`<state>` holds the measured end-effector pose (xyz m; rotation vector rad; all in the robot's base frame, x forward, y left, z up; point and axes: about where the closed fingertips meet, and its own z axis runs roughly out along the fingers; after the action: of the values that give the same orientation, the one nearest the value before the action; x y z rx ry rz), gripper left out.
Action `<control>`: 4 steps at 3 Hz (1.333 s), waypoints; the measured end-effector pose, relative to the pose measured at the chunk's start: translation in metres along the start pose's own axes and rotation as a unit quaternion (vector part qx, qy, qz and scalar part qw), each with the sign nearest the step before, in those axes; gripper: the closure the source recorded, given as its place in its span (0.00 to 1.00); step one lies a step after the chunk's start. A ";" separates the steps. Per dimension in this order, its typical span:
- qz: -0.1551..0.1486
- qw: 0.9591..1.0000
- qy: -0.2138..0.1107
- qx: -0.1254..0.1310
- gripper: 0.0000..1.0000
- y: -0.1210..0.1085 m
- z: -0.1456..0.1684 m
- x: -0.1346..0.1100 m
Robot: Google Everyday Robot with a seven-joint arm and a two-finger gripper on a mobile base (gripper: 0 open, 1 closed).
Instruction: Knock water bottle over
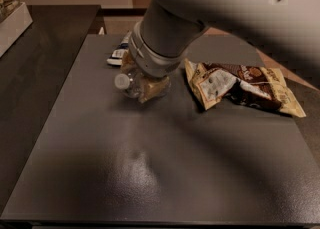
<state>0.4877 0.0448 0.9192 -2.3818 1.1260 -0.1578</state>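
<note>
gripper (149,87) at water bottle (129,84), snack bag (240,84) just beside

We are reading no words, brand or number anywhere. The crumpled brown-and-cream snack bag (240,85) is carrying print that we are not able to make out, and so is the blue-and-white snack bag (119,53). The cream-coloured gripper (147,87) is sitting low over the grey table (150,173), holding the small clear plastic water bottle (127,83), and we are reading nothing on that bottle.

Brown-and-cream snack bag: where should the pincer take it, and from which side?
Take the brown-and-cream snack bag by its crumpled end nearest the pincer, from above: that end looks raised, the rest flat. The pincer is at the water bottle.
</note>
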 end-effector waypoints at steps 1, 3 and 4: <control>-0.049 0.998 0.040 -0.021 0.82 0.012 0.012 -0.001; -0.132 0.984 0.102 -0.055 0.35 0.034 0.031 0.000; -0.157 0.979 0.111 -0.075 0.12 0.044 0.041 -0.001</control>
<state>0.4692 0.0375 0.8628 -2.7204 0.8726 -0.4709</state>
